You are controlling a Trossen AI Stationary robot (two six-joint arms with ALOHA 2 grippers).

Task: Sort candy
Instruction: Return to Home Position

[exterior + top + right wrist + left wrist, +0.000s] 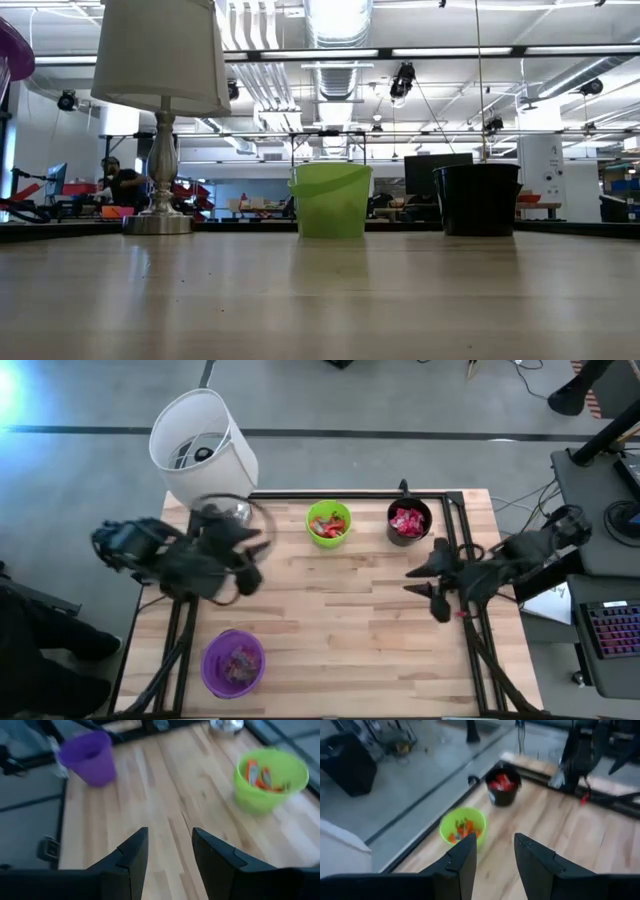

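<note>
The candy lies in three cups: orange and red pieces in the green cup, red ones in the black cup, pinkish ones in the purple cup. My left gripper hovers over the table's far left part, open and empty. My right gripper hovers over the table's right edge, open and empty too. Both are high above the wood.
A white-shaded lamp stands at the table's far left corner, close to my left arm. A black frame runs round the table. The middle of the wooden top is bare. A keyboard sits off to the right.
</note>
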